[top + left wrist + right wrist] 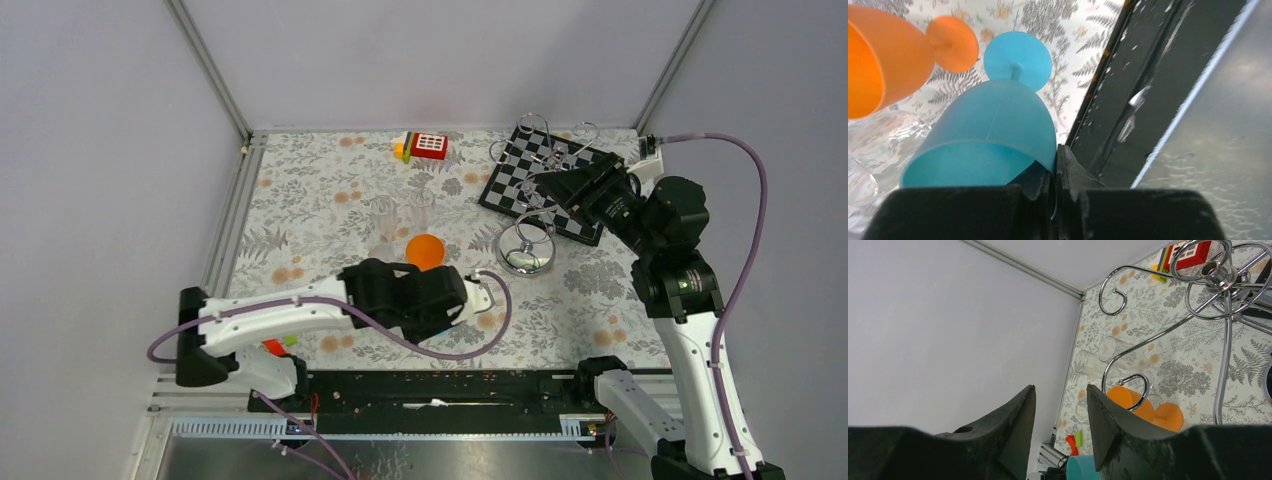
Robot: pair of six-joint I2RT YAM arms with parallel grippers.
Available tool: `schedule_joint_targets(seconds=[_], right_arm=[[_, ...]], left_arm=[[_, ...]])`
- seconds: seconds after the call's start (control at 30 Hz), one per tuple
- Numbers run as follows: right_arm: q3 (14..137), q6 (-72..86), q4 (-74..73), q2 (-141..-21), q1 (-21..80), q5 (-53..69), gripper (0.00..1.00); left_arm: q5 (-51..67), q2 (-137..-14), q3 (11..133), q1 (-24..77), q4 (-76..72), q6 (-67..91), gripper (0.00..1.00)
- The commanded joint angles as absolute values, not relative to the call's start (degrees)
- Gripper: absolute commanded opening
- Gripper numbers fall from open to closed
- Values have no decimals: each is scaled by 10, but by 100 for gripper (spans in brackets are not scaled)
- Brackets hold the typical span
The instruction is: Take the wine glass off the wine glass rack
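My left gripper (1055,155) is shut on the rim of a blue wine glass (993,125), which lies tilted low over the table near the front rail. In the top view the left gripper (470,300) and arm hide that glass. An orange wine glass (425,250) stands upright beside it, with clear glasses (385,215) behind. The chrome wine glass rack (527,245) stands at the right; its curled arms (1220,275) that show carry no glass. My right gripper (555,190) hovers open by the rack's top, and its jaws (1060,390) hold nothing.
A black-and-white checkered board (520,185) lies behind the rack. A red and yellow toy (428,146) sits at the back. The black rail (430,390) runs along the near edge, with a small orange and green object (275,347) by the left arm's base.
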State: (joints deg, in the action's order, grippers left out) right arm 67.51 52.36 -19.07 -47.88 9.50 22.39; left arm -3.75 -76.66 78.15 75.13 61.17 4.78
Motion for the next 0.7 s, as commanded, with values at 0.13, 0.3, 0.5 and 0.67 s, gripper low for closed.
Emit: schedule_joint_targets(seconds=[0.13, 0.3, 0.5, 0.67], right_arm=[[685, 503, -199, -465, 95, 207, 49], [684, 498, -205, -458, 92, 195, 50], [681, 498, -205, -455, 91, 194, 50], [679, 498, -205, -451, 91, 193, 50]], left_arm=[[-98, -837, 811, 770, 679, 15, 0], [-78, -850, 809, 771, 663, 5, 0], [-52, -860, 819, 771, 647, -19, 0], [-51, -896, 832, 771, 648, -29, 0]])
